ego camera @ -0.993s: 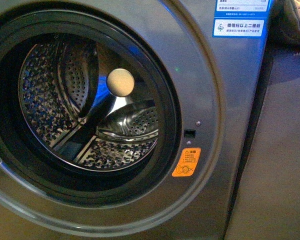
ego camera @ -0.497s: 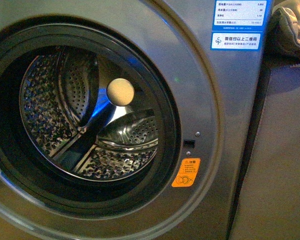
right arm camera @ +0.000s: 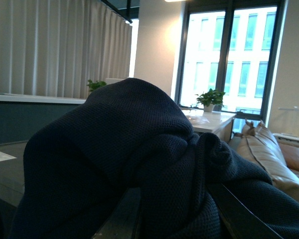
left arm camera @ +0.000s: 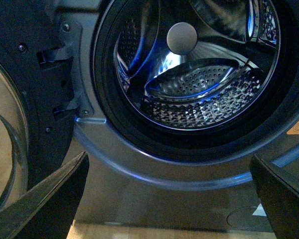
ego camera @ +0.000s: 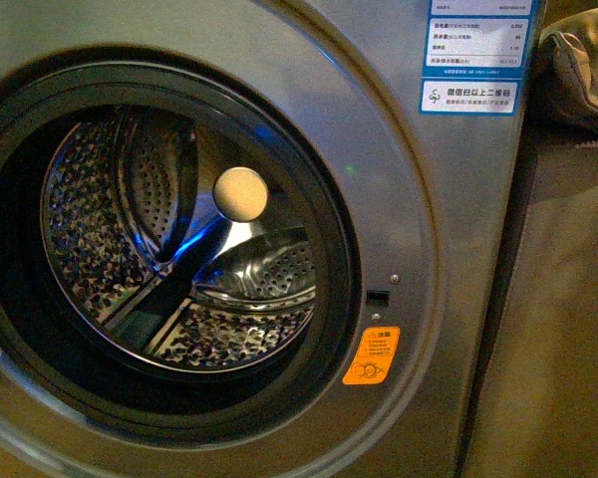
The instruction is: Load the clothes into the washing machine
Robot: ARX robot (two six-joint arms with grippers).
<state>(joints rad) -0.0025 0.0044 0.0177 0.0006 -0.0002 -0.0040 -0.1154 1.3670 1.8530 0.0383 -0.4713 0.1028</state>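
Over the past second my front view has drifted upward: the washing machine [ego camera: 419, 199] sits lower in frame, its orange warning sticker [ego camera: 371, 356] has slid down, and more of the blue-white label [ego camera: 473, 60] shows. A beige-olive cloth [ego camera: 578, 60] lies on top of the grey piece to the right of the machine, and more of that shows too. I read this as the rig squaring up to the porthole. The perforated steel drum [ego camera: 179, 249] is lit blue inside and has nothing in it, so the loading itself is not yet done.

The left gripper [left arm camera: 168, 164] hangs low before the porthole, its two dark fingers spread wide and holding nothing, with the opened door [left arm camera: 10, 149] beside it.

The navy-black garment [right arm camera: 119, 149] is nowhere near the drum. It fills the right wrist view, facing a bright room, and is heaped over the right gripper [right arm camera: 174, 191], which appears clamped into a bunched fold. The fabric is a fine, soft, waffle-textured knit, slumping in thick rounded folds. I judge it will drape and trail on the way in.
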